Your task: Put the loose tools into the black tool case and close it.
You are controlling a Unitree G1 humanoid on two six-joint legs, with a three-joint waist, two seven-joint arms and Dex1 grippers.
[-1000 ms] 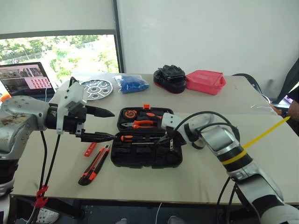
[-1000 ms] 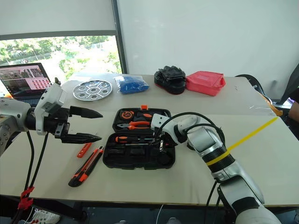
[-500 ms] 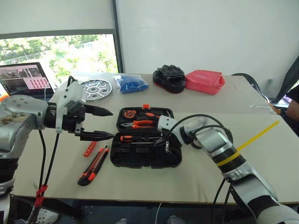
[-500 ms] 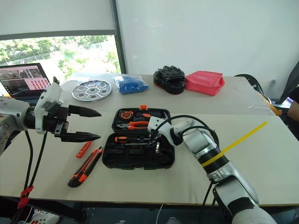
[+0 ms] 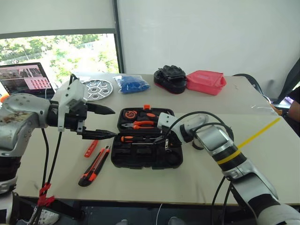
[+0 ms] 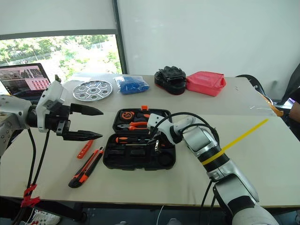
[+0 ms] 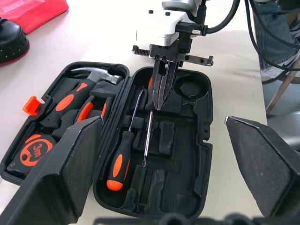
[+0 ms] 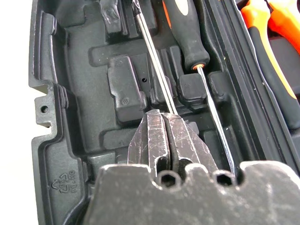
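From the head cam I've got the black tool case (image 5: 146, 144) lying open mid-table, my left gripper (image 5: 104, 123) spread wide beside it, above the utility knife (image 5: 95, 165) and slim orange tool (image 5: 90, 148). Left wrist view: right gripper (image 7: 162, 93) pinched shut, tips down in the tray by two screwdrivers (image 7: 119, 159). Right wrist view: tips pressed together over a shaft (image 8: 154, 63).

Pale beige desk (image 5: 197, 180), wide, matte. White wall (image 5: 201, 37) behind, plain. Window (image 5: 61, 54) at the left, dark vertical frame (image 5: 118, 42), white roller blind (image 5: 56, 16) drawn partway; green trees and bright daylight outside. Open laptop (image 5: 23, 77) at the desk's far left corner. Dark chair back (image 5: 248, 79) beyond the far right edge.
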